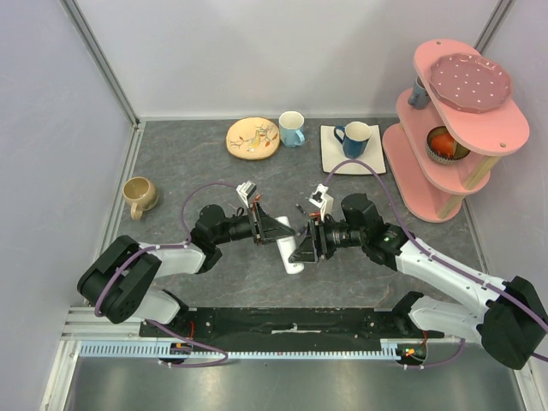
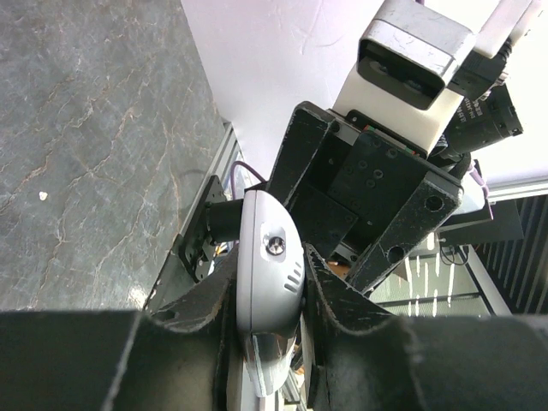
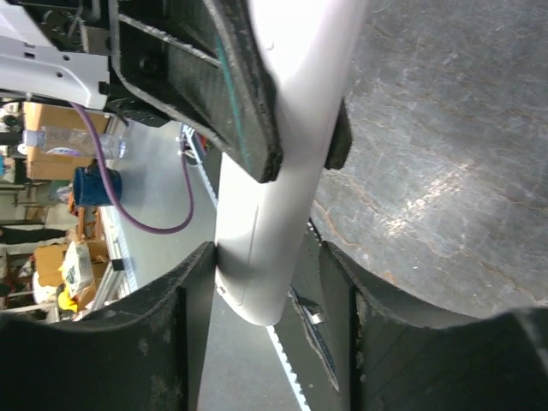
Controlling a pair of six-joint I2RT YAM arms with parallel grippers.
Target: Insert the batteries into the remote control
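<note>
The remote control (image 1: 292, 253) is a slim white handset held above the grey table between the two arms. My left gripper (image 2: 270, 278) is shut on it, with the remote's rounded grey back (image 2: 267, 257) and a screw showing between the pads. My right gripper (image 3: 267, 265) is open around the remote's other white end (image 3: 270, 231). Its left finger touches the casing and its right finger stands off with a gap. The battery is a small dark stick lying on the grey table just behind the two grippers, close to both.
A light blue mug (image 1: 292, 128) stands beside the plate. A dark blue mug (image 1: 354, 137) sits on a white square plate (image 1: 330, 158). A tan mug (image 1: 139, 195) is at the left. A pink tiered shelf (image 1: 445, 171) with dishes fills the back right.
</note>
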